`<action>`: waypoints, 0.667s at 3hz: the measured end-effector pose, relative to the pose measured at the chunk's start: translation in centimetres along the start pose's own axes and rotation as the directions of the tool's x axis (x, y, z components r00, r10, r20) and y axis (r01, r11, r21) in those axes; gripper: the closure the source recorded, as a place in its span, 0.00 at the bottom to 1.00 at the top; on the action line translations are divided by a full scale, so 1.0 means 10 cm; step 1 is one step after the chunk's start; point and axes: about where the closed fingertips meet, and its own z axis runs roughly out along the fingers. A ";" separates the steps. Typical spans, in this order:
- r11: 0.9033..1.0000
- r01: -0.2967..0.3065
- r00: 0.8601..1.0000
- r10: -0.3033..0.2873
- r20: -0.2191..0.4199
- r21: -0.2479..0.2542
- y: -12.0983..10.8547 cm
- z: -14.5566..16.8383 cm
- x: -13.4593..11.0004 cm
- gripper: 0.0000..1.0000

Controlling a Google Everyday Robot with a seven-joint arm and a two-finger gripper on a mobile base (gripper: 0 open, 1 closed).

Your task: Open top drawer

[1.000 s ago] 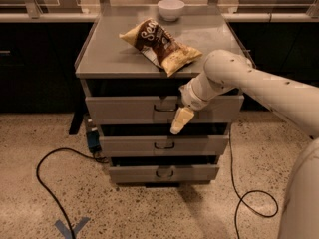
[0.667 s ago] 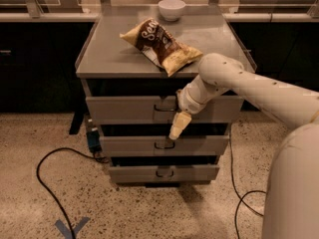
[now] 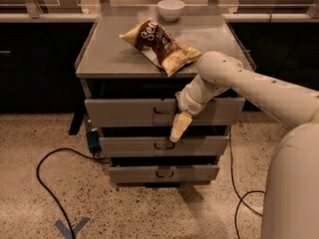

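The top drawer is the widest grey metal drawer of the cabinet, with a small dark wire loop handle at centre. Its front stands a little forward of the cabinet top's edge. My gripper hangs point-down in front of the drawer's right-centre, just right of and below the handle, its cream finger reaching the gap above the middle drawer. My white arm comes in from the right.
A brown and yellow chip bag and a white bowl lie on the cabinet top. The bottom drawer is below. Black cables trail on the speckled floor left and right. Dark counters stand behind.
My arm and gripper have shifted slightly to the left and a little down across the top drawer's front. The top drawer looks slightly further out.
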 end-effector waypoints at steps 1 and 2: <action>1.000 0.000 1.000 0.000 0.000 0.000 0.00 0.00 0.00 0.00; 1.000 -0.023 1.000 0.023 -0.012 -0.018 0.03 0.01 -0.01 0.00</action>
